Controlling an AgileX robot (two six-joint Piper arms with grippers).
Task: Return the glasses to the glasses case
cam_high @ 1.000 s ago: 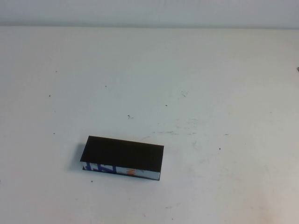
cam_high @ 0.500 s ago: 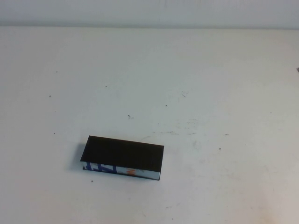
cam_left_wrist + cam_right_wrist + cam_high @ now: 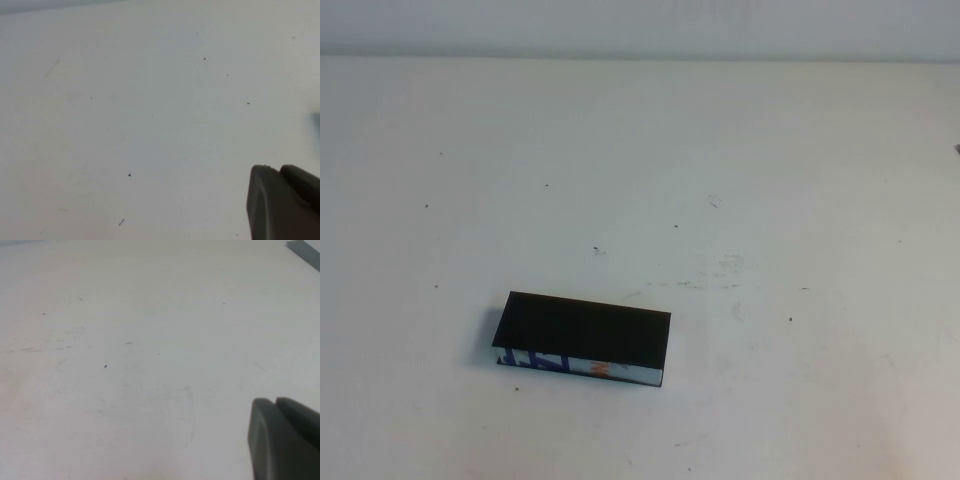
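The rectangular black glasses case (image 3: 583,334) with its flat lid and white front edge printed in blue and orange sat on the white bench (image 3: 770,180), lid down flat, in the near-left part of the high view. Lid closed reads as task done or nearly so; the glasses were not visible in any view, so presumably inside the case, but I couldn't confirm that.

Neither arm appeared in the high view. My read: both were pulled back off the work area, clear of the case, which fits a parked pose after release.

What the wrist views added:
- Left wrist view: a dark grey plastic corner of the left claw (image 3: 282,202) over bare, speckled bench. 1 finger edge showed, with a seam beside it; apart or together, I couldn't tell. Just the case's edge in frame, at the right.
- Right wrist view: same story, dark grey corner of the right claw (image 3: 284,437) over scuffed bench, plus a grey strip (image 3: 303,251) at the far edge. Finger state couldn't be told here either. Nothing held, as far as it showed.

What the high view added: the only full look at the case, its closed lid, and its printed front facing the robot.
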